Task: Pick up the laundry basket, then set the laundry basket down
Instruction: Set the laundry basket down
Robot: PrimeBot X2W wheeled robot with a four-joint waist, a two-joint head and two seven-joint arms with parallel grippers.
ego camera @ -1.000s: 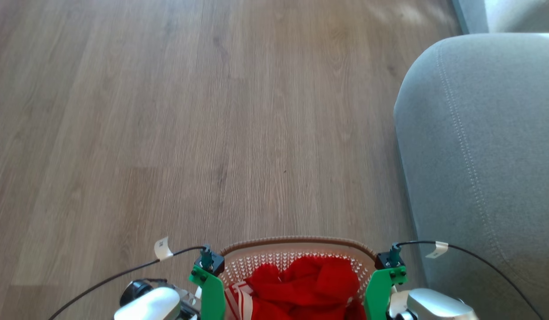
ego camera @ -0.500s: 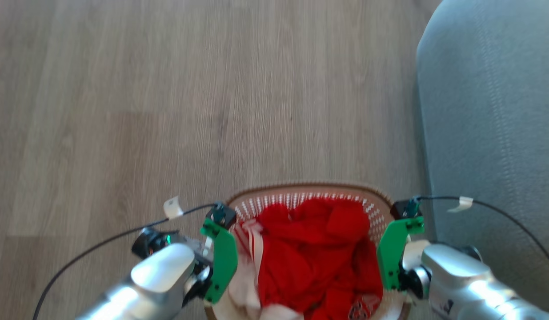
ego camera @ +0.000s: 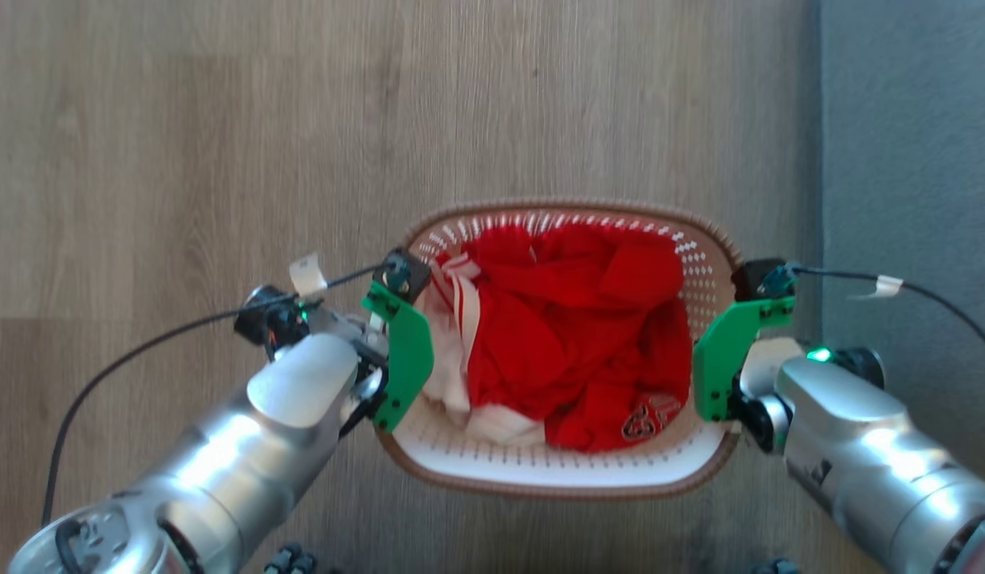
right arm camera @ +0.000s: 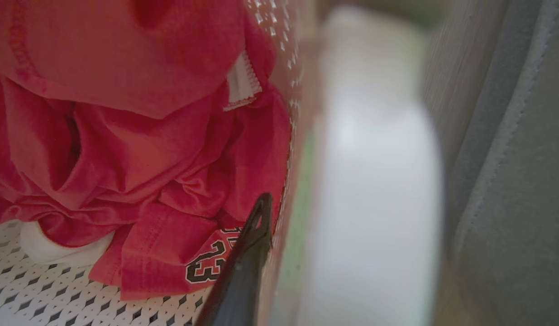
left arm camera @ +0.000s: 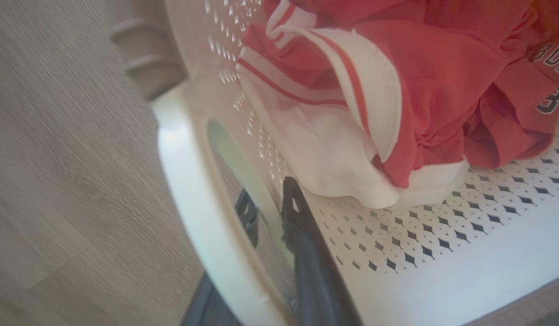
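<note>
Left wrist view, left hand [left arm camera: 266, 194] pinching laundry basket [left arm camera: 419, 246] wall (red clothes [left arm camera: 442, 68] inside)

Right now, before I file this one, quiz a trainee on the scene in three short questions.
1. Pick one: the basket holds A) red and white clothes, B) blue towels, C) nothing.
2. True or false: the grey sofa stands on the basket's right.
3. Short answer: what do the jaws of the left gripper clamp?

Key: 1 A. 2 true. 3 the basket's side wall, one finger inside it and one outside.
</note>
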